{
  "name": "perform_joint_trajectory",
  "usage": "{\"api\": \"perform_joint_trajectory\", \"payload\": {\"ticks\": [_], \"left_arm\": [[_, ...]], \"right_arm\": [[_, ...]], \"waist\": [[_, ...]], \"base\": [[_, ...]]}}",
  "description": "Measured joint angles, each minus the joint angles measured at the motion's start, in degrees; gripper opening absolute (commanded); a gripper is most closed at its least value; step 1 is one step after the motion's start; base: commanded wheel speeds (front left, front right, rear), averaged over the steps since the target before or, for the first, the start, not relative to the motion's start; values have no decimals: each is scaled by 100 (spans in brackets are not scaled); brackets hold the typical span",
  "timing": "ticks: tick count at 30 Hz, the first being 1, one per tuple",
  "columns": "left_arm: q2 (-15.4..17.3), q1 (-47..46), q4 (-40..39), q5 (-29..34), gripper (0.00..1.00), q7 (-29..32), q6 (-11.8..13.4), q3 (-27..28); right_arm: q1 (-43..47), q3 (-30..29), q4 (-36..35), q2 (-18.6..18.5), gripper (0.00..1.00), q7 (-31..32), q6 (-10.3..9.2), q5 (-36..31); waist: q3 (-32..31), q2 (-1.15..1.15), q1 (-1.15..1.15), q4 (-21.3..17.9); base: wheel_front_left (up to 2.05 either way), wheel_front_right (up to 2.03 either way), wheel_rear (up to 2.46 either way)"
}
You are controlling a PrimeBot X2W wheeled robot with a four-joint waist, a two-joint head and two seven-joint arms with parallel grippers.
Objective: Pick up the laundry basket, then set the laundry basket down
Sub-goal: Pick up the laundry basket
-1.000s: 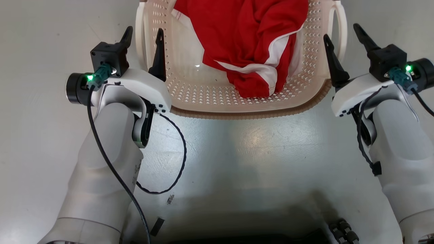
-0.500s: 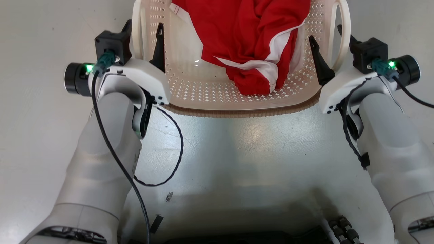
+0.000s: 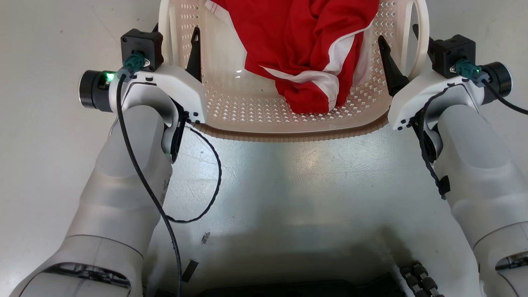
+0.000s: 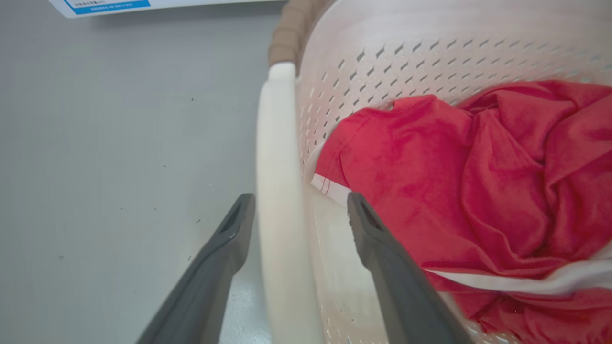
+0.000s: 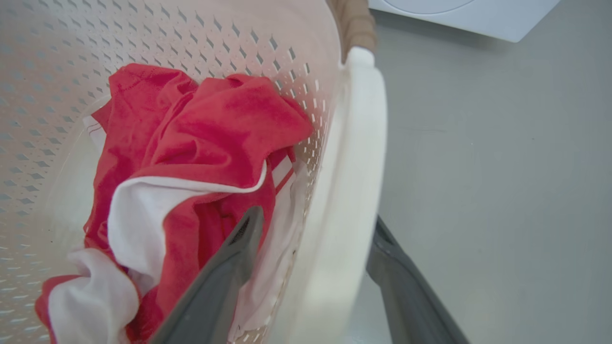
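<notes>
**Laundry basket (image 3: 288,119) straddled**

It sits on the grey floor (image 3: 288,173), far end cut off at the head view's top, red-and-white garment (image 3: 305,49) inside. The left gripper (image 4: 300,198) and right gripper (image 5: 315,217) stand spread, each astride a white side handle (image 4: 279,143); outer fingers partly hidden.

Glossy grey floor (image 3: 288,173); perhaps white appliance (image 5: 468,14).

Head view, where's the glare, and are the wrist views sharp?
Head view: a soft bright glare patch on the glossy floor just below the laundry basket rim, with shadow along the bottom. Left wrist view: the left side handle, nearest the lens, is smeared soft; the red garment is crisper. Right wrist view: the right side handle is equally soft.
</notes>
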Motion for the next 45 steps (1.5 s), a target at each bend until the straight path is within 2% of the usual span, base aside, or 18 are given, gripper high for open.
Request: {"api": "perform_joint_trajectory", "payload": {"ticks": [3, 6, 10, 12, 15, 18, 19, 21, 22, 23, 26, 34, 45], "left_arm": [[-2, -63, 21, 0, 100, 0, 0, -3], [-2, -94, 23, 0, 95, 0, -1, -7], [-3, -94, 44, 0, 71, 0, -1, -42], [-3, -94, 48, 0, 63, 0, -1, -57], [-4, -94, 53, -1, 60, 0, -1, -74], [-4, -94, 66, -1, 61, 0, -1, -90], [-4, -94, 76, -1, 56, 0, -1, -94], [-5, -94, 94, -1, 32, 0, -1, -97], [-5, -94, 129, -7, 0, 0, -7, -101], [-10, -94, 174, -25, 0, -1, -38, -112], [-18, -129, 283, -135, 0, -8, -108, -141], [-68, -26, 428, -320, 0, 5, -67, -278], [-105, 536, 1144, -738, 0, 5, -109, -527]], "right_arm": [[-4, -16, 34, 1, 100, -1, 0, 0], [-9, -29, 56, 4, 100, -1, 0, 0], [-21, -34, 92, 18, 100, -1, 0, 4], [-22, -33, 97, 23, 100, -1, 0, 4], [-29, -36, 99, 24, 100, -1, 0, 4], [-37, -45, 101, 24, 100, -1, 0, 4], [-47, -46, 102, 25, 100, -1, 0, 4], [-63, -46, 108, 25, 100, -1, 0, 4], [-85, -46, 111, 26, 17, -1, 0, 4], [-91, -46, 111, 29, 0, -1, 0, 4], [-89, -69, 197, 59, 0, -2, 1, 65], [-74, -185, 541, 182, 0, -4, -15, 199], [267, 278, 1356, 360, 0, 16, -9, 443]], "waist": [[-2, 0, 0, 4], [-7, 0, 0, 9], [-28, 0, 0, 23], [-37, 0, 0, 28], [-46, 0, 0, 36], [-61, 0, 0, 41], [-65, 0, 0, 43], [-67, 0, 0, 43], [-68, 0, 0, 41], [-73, 0, 0, 39], [-108, 0, 0, 30], [-446, 0, 0, 25], [-1327, 0, 0, -83]], "base": [[0, 0, 0], [0, 0, 0], [0, 0, 0], [0, 0, 0], [0, 0, 0], [0, 0, 0], [0, 0, 0], [0, 0, 0], [0, 0, 0], [0, 0, 0], [0, 0, 0], [0, 0, 0], [0, 0, 0]]}}
